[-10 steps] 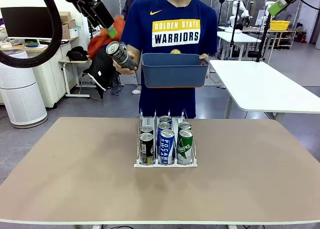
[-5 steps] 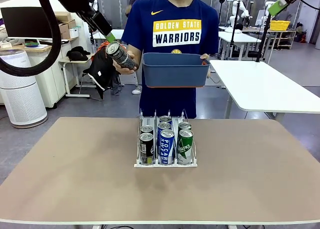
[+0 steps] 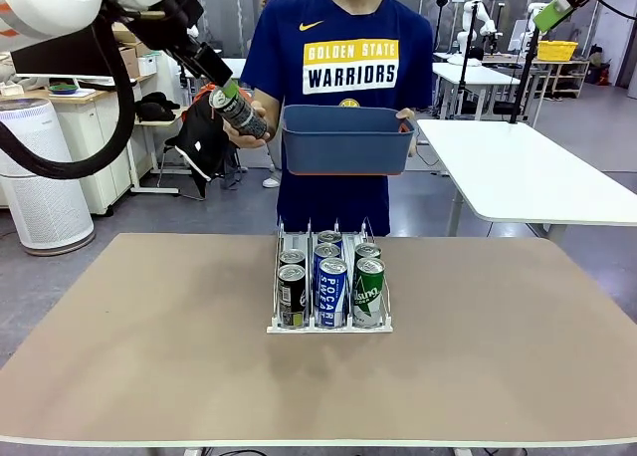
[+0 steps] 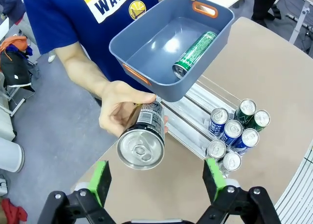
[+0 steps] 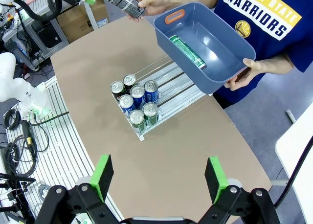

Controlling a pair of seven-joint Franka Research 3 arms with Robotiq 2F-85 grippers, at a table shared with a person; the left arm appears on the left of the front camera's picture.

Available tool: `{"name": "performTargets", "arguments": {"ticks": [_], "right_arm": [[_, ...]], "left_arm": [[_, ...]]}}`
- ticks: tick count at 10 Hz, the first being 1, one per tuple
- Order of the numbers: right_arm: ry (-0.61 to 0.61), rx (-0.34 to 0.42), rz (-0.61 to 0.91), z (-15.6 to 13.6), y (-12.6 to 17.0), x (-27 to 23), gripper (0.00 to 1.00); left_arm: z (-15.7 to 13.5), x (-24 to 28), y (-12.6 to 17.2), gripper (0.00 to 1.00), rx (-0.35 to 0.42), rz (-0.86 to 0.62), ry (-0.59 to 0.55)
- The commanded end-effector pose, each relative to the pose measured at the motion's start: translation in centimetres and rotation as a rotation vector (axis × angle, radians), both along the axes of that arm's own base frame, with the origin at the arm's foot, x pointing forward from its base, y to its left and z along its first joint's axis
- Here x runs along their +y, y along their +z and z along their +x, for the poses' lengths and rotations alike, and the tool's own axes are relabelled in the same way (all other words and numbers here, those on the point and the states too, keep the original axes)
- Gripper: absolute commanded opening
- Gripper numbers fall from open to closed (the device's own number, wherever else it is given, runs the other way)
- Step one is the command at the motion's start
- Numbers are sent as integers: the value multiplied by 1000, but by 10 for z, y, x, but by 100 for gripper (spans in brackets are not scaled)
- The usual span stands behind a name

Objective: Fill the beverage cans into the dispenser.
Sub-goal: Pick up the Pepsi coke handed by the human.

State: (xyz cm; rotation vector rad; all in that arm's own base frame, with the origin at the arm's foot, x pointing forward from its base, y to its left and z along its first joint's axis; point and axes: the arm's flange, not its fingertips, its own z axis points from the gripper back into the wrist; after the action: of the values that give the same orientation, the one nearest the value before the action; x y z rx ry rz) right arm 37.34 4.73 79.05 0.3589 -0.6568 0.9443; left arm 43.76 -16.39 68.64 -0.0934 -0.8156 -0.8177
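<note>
While my left gripper [image 4: 156,179] hovers with jaws apart just short of the dark can [image 4: 142,142] offered in the person's hand [image 4: 122,112], I should centre both pads [image 4: 100,177] on its body, clear of that hand, before closing and carrying it right to the dispenser [image 3: 329,327].

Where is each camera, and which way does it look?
Front: at the robot's table edge, facing the person across the dispenser; left arm enters top-left.
Left wrist: near the person, looking down past the open left gripper at the black can in their hand.
Right wrist: high up, looking down past the open right gripper at the table.
Both wrist views show the green can in the blue bin.
</note>
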Motion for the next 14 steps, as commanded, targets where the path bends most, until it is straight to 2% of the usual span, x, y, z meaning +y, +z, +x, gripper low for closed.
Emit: {"name": "performTargets", "arguments": {"ticks": [1, 2, 3, 6, 8, 14], "right_arm": [[0, 1, 0, 0, -1, 0, 100], [0, 1, 0, 0, -1, 0, 100], [0, 1, 0, 0, -1, 0, 100], [0, 1, 0, 0, -1, 0, 100], [0, 1, 0, 0, -1, 0, 100], [0, 1, 0, 0, -1, 0, 100]], "left_arm": [[4, 7, -15, 100, 9, -58, -1], [6, 10, -19, 100, 23, -84, 18], [3, 3, -7, 100, 11, -14, 9], [3, 3, -7, 100, 11, -14, 9], [11, 5, -15, 100, 28, -64, 3], [39, 19, -38, 100, -17, -91, -6]]}}
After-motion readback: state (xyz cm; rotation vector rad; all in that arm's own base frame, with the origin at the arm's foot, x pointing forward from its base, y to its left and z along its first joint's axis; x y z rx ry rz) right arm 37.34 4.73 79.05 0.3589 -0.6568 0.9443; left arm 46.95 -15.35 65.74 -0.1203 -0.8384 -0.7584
